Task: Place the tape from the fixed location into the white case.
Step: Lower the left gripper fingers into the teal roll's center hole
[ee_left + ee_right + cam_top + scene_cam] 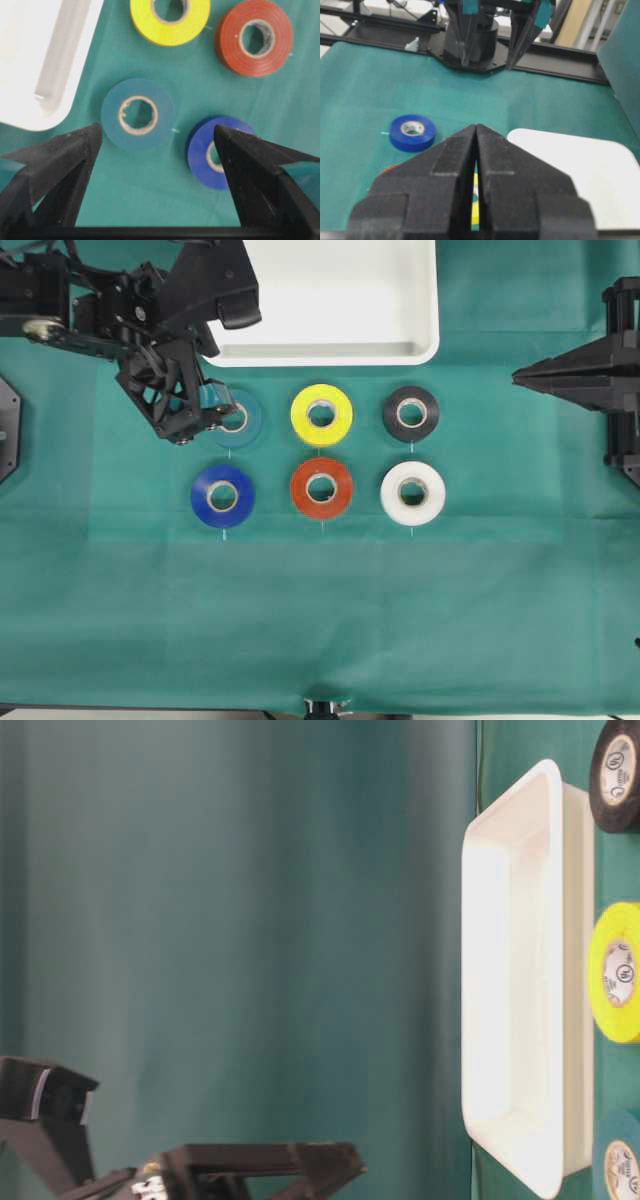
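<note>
A green cloth covers the table, seen from overhead. The left gripper hangs over the tape with its jaws spread as wide as they go, holding nothing. In the left wrist view the teal roll lies flat on the cloth between the two black fingers and slightly ahead of their tips; whether the fingers touch the cloth cannot be told. Ahead and to the left of this gripper sits the case, a shallow white tray, empty where it shows. The tape lies just outside the tray's near rim, apart from it.

Five other rolls lie flat around the gripper. The yellow roll is straight ahead beyond the tape, the red roll ahead to the right, and the blue roll just beside the right finger, partly hidden by it. The black roll and white roll lie well apart on the far side.

The right gripper rests at the table's right edge, well away from all rolls, jaws pressed together with nothing between them.
</note>
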Available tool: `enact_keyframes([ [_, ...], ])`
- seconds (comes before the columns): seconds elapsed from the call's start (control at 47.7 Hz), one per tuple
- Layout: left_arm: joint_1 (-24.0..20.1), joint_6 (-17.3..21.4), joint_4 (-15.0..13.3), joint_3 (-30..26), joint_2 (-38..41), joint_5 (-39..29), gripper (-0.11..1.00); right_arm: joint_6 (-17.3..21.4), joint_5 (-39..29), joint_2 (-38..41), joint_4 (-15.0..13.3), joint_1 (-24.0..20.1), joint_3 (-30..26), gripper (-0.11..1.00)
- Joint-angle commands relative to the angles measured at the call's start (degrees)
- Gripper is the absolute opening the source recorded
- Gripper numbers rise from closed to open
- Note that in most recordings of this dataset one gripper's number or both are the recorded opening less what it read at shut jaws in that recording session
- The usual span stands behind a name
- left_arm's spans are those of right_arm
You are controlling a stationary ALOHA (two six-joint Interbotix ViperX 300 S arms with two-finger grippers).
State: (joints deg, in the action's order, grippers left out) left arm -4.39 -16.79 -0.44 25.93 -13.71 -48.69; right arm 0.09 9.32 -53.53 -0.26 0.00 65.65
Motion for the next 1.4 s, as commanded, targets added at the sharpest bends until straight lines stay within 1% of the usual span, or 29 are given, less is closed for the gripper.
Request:
enact_keyframes([
  [0.0, -0.1, 0.0, 0.1, 0.4, 0.1, 1.9, 0.98, 0.1, 0.2, 0.4, 0.0, 0.1, -1.7, -0.01],
  [0.21, -0.2, -0.1, 0.0, 3.3, 2.4, 5.8, 0.98, 0.1, 0.0, 0.6, 0.0, 0.2, -1.7, -0.01],
  [0.419, -0.1, -2.6, 0.0, 5.5, 6.2, 9.0, 0.98, 0.0, 0.0, 0.7, 0.0, 0.2, -1.6, -0.01],
  [0.629, 1.1, -2.8, 0.0, 6.6, 8.7, 12.4, 0.98, -0.1, 0.0, 0.7, 0.0, 0.1, -1.6, -0.01],
  [0.713, 1.5, -3.4, 0.0, 6.6, 9.2, 13.4, 0.98, -0.1, 0.0, 0.8, 0.0, 0.1, -1.6, -0.01],
  [1.027, 2.4, -4.7, 0.0, 6.9, 11.1, 13.9, 0.98, -0.1, 0.0, 0.9, 0.0, 0.1, -1.6, -0.01],
  [1.258, 2.6, -7.1, 0.0, 7.1, 13.2, 14.3, 0.98, -0.1, 0.0, 1.1, 0.0, 0.1, -1.5, -0.01],
  [1.383, 3.2, -7.1, 0.0, 7.2, 13.9, 15.6, 0.98, -0.1, 0.0, 1.1, 0.0, 0.1, -1.5, -0.01],
])
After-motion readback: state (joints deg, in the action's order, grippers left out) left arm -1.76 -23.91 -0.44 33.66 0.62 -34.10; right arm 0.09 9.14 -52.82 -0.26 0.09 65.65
